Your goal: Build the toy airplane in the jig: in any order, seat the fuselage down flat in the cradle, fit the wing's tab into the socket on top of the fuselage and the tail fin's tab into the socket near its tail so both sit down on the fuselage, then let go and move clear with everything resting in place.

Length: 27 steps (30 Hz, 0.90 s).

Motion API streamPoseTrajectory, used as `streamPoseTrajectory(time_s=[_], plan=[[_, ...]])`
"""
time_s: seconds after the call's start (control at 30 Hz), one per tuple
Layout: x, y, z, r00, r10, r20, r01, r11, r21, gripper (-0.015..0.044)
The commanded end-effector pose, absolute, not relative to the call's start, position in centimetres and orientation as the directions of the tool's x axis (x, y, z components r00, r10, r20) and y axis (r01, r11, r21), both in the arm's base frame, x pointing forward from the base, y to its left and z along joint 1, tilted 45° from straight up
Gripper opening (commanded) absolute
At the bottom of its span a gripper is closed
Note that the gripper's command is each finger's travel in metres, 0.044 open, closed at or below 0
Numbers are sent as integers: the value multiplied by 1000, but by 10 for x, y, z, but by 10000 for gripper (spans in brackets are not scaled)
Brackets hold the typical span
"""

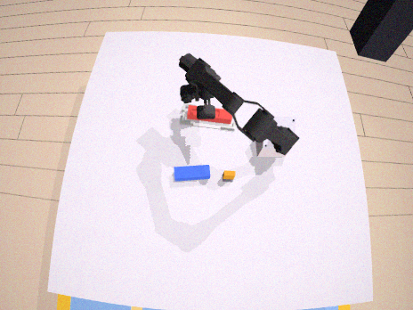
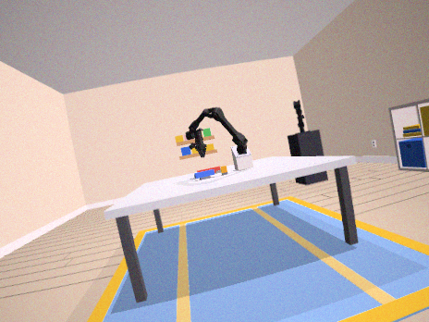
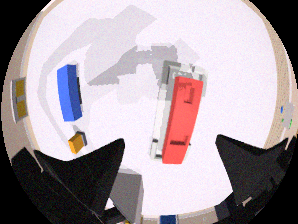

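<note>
The red fuselage (image 1: pixel 222 117) (image 2: pixel 214 169) (image 3: pixel 180 120) lies lengthwise in the pale grey cradle (image 1: pixel 182 117) (image 3: pixel 157 122), with both top sockets empty. I cannot tell whether it sits fully flat. The blue wing (image 1: pixel 191 173) (image 2: pixel 204 174) (image 3: pixel 69 93) lies on the table, apart from the cradle. The small orange tail fin (image 1: pixel 229 175) (image 2: pixel 224 169) (image 3: pixel 76 143) lies near one end of the wing. My gripper (image 1: pixel 206 111) (image 2: pixel 202 154) (image 3: pixel 171 138) is wide open and empty, above the fuselage and clear of it. In the top view it hides part of the fuselage.
The arm's white base (image 2: pixel 243 161) stands on the white table (image 1: pixel 133 267) (image 2: pixel 153 190), to the right of the cradle in the top view. A black pedestal (image 1: pixel 383 31) (image 2: pixel 307 145) stands on the floor beyond the table. Shelves with coloured blocks hang on the back wall.
</note>
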<state>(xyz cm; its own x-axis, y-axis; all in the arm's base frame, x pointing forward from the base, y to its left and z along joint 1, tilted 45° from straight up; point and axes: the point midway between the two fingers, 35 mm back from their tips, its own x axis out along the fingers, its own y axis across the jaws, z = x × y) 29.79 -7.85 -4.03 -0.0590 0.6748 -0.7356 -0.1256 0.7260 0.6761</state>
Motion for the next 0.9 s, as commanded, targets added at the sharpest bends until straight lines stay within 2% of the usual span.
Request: streamPoseTrajectory(time_s=[0.0,0.3,0.57,0.87], plan=[[320,-31,3,-55,665,-745,-151,732,665,440],[320,93,100,-64,699,-712,-159,697,699,440],[319,97,101,-65,701,-711,-159,696,700,440],[316,129,69,-65,702,-709,-159,694,702,440]])
